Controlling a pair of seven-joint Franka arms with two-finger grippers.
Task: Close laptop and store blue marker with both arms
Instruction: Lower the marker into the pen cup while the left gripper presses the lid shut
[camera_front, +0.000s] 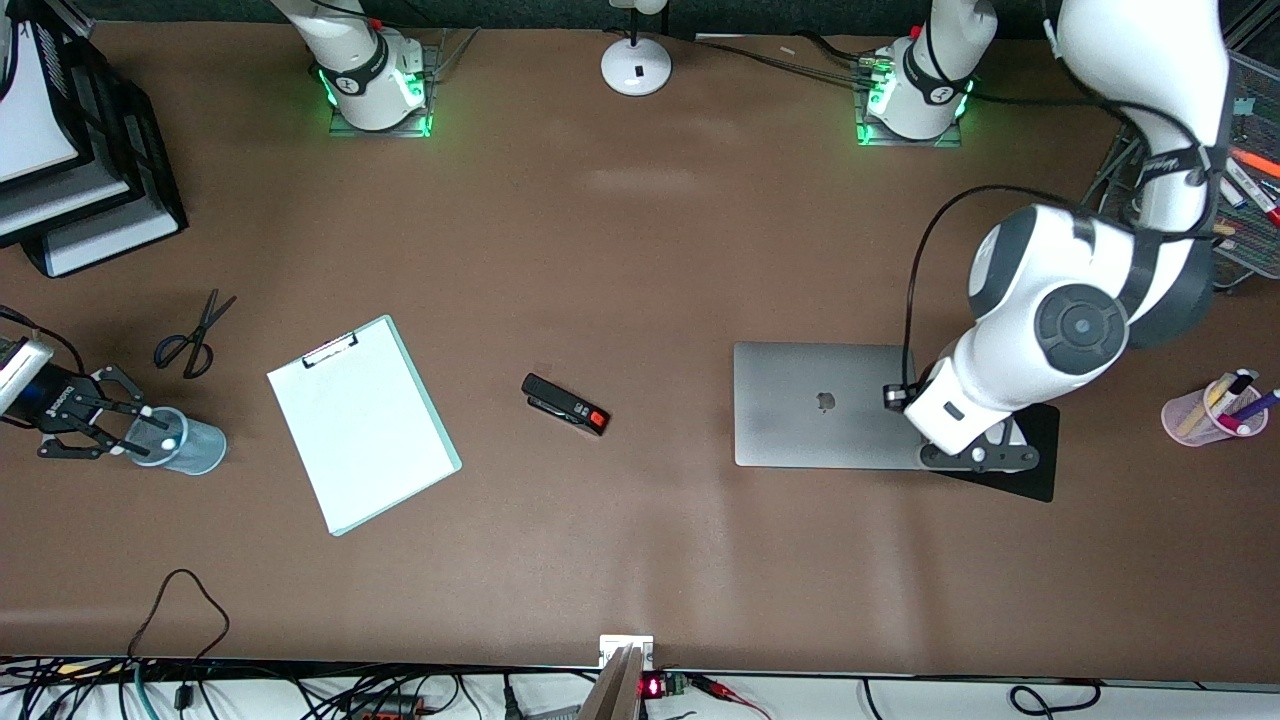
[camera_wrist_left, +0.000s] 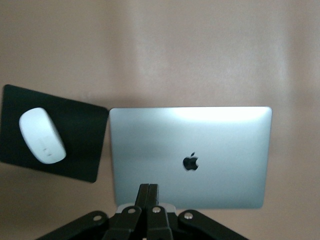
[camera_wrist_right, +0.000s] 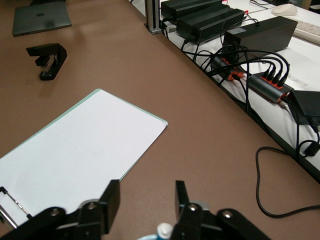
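The laptop (camera_front: 825, 403) lies closed on the table, lid up with its dark apple logo; it also shows in the left wrist view (camera_wrist_left: 190, 155). My left gripper (camera_front: 985, 455) is shut and empty (camera_wrist_left: 148, 187), high over the laptop's edge beside the black mouse pad (camera_front: 1040, 455). My right gripper (camera_front: 140, 432) is open (camera_wrist_right: 146, 195) at the right arm's end of the table, its fingers on either side of the rim of a pale blue cup (camera_front: 190, 447). The blue marker's white tip (camera_wrist_right: 164, 231) and a bit of its blue body stick up from that cup.
A white clipboard (camera_front: 362, 422), a black stapler (camera_front: 565, 404) and scissors (camera_front: 193, 335) lie between cup and laptop. A white mouse (camera_wrist_left: 42, 135) sits on the mouse pad. A pink cup of pens (camera_front: 1210, 412), a mesh basket (camera_front: 1250, 190) and stacked trays (camera_front: 60, 160) stand at the table's ends.
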